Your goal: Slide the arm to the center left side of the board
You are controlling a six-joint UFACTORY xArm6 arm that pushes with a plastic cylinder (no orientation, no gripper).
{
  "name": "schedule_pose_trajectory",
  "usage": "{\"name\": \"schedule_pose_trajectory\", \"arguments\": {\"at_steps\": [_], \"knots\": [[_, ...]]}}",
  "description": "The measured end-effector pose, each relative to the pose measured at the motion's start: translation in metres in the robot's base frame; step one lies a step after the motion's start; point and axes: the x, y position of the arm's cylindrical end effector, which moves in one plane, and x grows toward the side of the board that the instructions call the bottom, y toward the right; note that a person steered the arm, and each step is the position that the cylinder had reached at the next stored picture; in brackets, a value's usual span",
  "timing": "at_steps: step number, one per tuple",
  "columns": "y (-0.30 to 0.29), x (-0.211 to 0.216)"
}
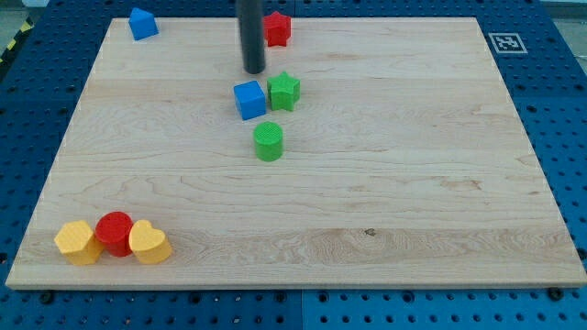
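Note:
My tip (254,71) is the lower end of a dark rod that comes down from the view's top, near the board's top middle. It stands just above a blue cube (249,100), a small gap apart. A green star block (283,91) touches the blue cube's right side. A green cylinder (269,142) lies below them. A red block (278,28) sits right of the rod near the top edge. The wooden board (413,183) fills the view.
A blue block (142,23) sits at the top left corner. At the bottom left a yellow block (77,243), a red cylinder (116,233) and a yellow heart (149,243) stand touching in a row. Blue pegboard (569,110) surrounds the board.

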Motion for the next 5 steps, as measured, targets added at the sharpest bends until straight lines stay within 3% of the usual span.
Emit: {"name": "schedule_pose_trajectory", "arguments": {"at_steps": [2,3,4,5], "knots": [[-0.025,0.006],[-0.029,0.034],[-0.084,0.084],[-0.178,0.125]]}}
